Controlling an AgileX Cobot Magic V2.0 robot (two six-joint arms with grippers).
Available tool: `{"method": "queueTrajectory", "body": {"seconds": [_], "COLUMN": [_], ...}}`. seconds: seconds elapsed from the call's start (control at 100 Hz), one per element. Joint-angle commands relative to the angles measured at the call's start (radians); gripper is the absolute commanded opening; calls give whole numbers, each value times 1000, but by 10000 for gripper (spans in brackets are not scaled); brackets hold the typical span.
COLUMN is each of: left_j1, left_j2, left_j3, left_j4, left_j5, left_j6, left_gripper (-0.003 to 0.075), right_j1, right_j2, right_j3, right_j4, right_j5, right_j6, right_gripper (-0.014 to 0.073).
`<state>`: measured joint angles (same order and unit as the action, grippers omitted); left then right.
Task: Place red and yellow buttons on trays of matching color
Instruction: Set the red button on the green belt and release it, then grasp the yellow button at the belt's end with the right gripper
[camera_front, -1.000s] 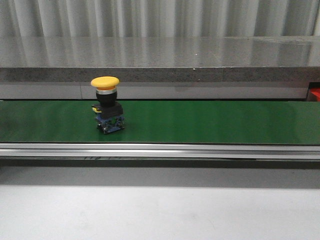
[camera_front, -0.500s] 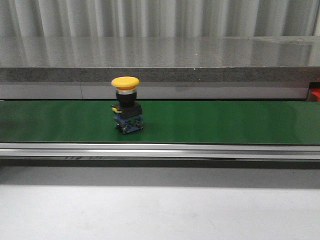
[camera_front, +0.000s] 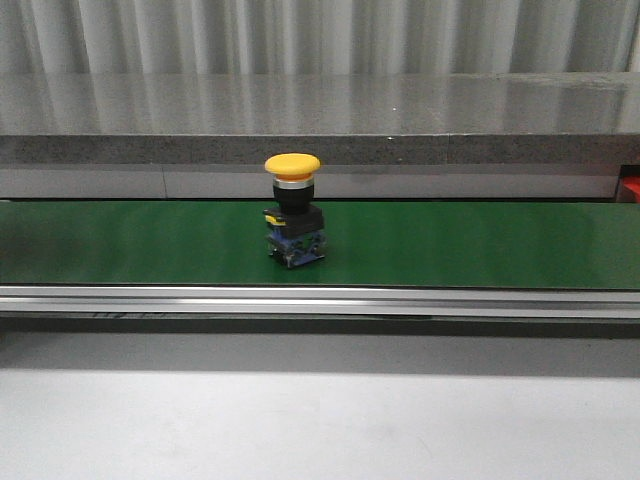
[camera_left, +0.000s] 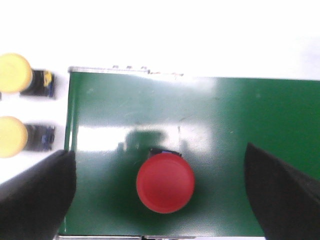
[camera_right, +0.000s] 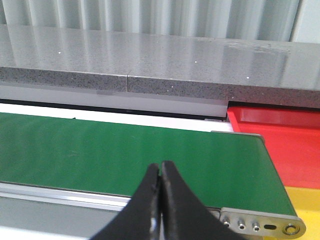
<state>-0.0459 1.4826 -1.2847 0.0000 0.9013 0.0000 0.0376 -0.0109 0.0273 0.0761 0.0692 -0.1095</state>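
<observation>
1. Running across the front view, the long green conveyor belt (camera_front: 480, 245) carries one yellow mushroom-head push button (camera_front: 293, 210), upright on its black and blue switch body, near the belt's middle.
2. At the belt's right end, the right wrist view shows the red plastic tray (camera_right: 280, 140) and, nearer the camera, a corner of the yellow plastic tray (camera_right: 305, 202).
3. The right hand (camera_right: 160, 172) has its fingers pressed together and holds nothing; the yellow button lies to its left along the belt, outside that camera's frame.
4. The left hand (camera_left: 160, 192) is spread wide, one finger on each side of a red mushroom-head push button (camera_left: 165, 182) directly below it; no contact is visible.
5. Two further yellow buttons (camera_left: 15, 102) stand upright off the belt's end.
6. Neither arm appears in the front view; the red button's body is hidden under its cap.
</observation>
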Motion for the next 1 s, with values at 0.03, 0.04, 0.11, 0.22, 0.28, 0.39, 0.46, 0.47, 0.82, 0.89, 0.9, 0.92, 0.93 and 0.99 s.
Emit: {"method": "queueTrajectory", "body": {"seconds": [0.03, 0.04, 0.11, 0.22, 0.28, 0.39, 0.46, 0.47, 0.82, 0.89, 0.9, 0.92, 0.93, 0.99], "left_j1": [-37, -39, -42, -42, -42, -40, -38, -38, -38, -38, -38, -38, -38, -38], "left_j2": [-207, -219, -338, -544, -665, -865, -996, -1021, -1303, -1303, -1303, -1303, -1303, -1303], "left_j3": [60, 76, 168, 325, 423, 584, 667, 675, 882, 889, 889, 889, 889, 889], "left_j4": [-6, -6, -8, -11, -11, -11, -11, -11, -11, -11, -11, -11, -10, -10], "left_j5": [-134, -149, -219, -313, -351, -411, -427, -429, -394, -398, -398, -398, -398, -398], "left_j6": [0, 0, 0, 0, 0, 0, 0, 0, -32, -32, -32, -32, -32, -32], "left_gripper": [638, 638, 638, 638, 638, 629, 575, 566, -20, -20, -20, -20, -20, -20], "right_j1": [0, 0, 0, 0, 0, 1, 1, 1, 1, 1, 1, 1, 1, 1], "right_j2": [8, 8, 8, 8, 8, 12, 20, 21, 333, 437, 448, 478, 497, 570], "right_j3": [-19, -19, -19, -19, -19, -22, -34, -37, -490, -620, -643, -676, -686, -762], "right_j4": [-8, -8, -8, -8, -8, -5, 1, 4, 163, 163, 163, 165, 167, 183], "right_j5": [-100, -105, -142, -187, -192, -192, -189, -188, 339, 475, 484, 511, 527, 568], "right_j6": [3, 3, 3, 3, 3, 4, 5, 6, 7, 7, 7, 7, 7, 7], "right_gripper": [-59, -59, -59, -59, -59, -59, -59, -59, -59, -59, -59, -59, -59, -59]}}
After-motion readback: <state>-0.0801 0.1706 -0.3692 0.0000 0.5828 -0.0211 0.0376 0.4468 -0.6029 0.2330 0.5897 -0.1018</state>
